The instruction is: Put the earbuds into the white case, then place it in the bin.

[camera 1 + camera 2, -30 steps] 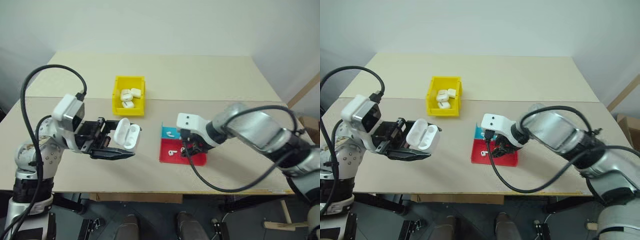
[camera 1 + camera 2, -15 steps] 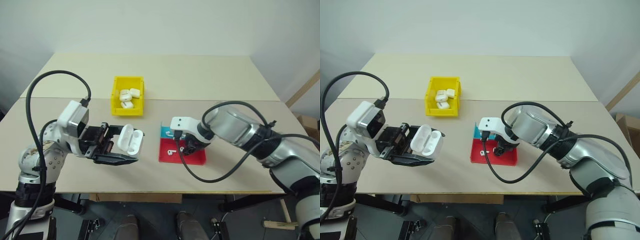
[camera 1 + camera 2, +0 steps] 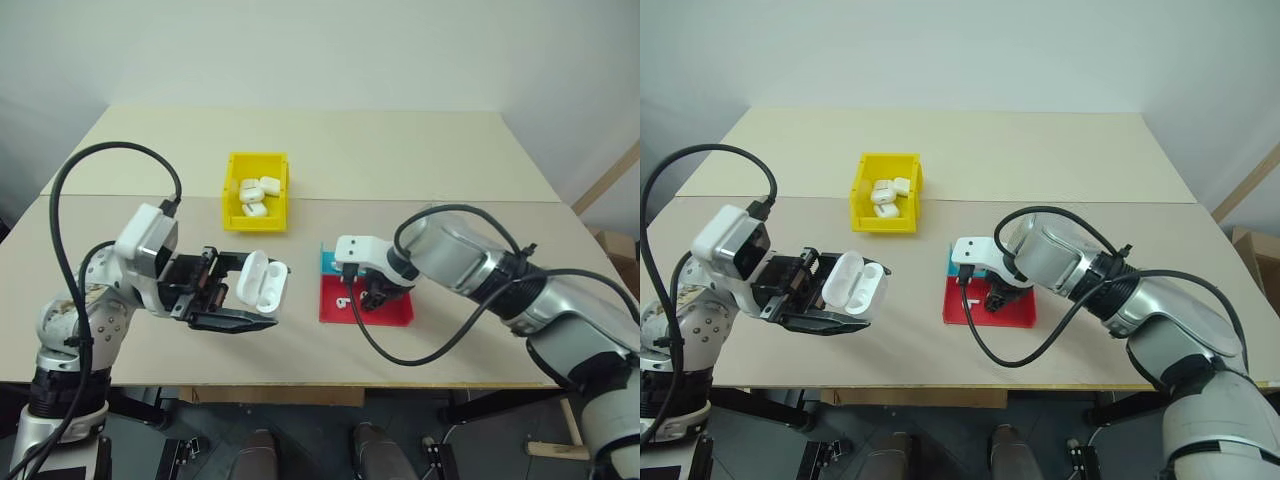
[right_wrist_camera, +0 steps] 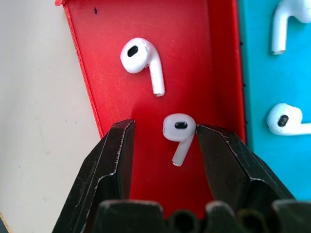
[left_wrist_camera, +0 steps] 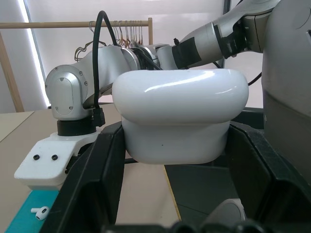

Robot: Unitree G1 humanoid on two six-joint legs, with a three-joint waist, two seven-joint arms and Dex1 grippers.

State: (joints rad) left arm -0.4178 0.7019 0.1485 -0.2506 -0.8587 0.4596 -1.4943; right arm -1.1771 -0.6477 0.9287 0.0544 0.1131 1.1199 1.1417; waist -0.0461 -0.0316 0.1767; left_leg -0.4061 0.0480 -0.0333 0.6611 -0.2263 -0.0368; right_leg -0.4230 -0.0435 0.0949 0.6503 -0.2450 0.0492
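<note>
My left gripper [image 3: 256, 300] is shut on the white case [image 3: 263, 281], holding it above the table with its lid open. The left wrist view shows the case [image 5: 180, 114] close up between the black fingers. My right gripper [image 3: 370, 298] points down into the red half of the tray [image 3: 396, 314] and is open. One of the earbuds [image 4: 179, 135] lies between its fingertips, against one finger. A second earbud [image 4: 142, 59] lies further along the red floor. Two more earbuds [image 4: 285, 119] rest in the blue half. The yellow bin [image 3: 256, 224] stands at the back left.
Several white cases [image 3: 255, 195] lie inside the yellow bin. The red and blue tray sits mid-table, to the right of the held case. Black cables loop from both wrists. Bare tabletop lies between the bin, the tray and the front edge.
My right gripper has sunk a little toward the red floor and shifted slightly left, bringing the earbud between its fingers. The left gripper keeps holding the open case in place.
</note>
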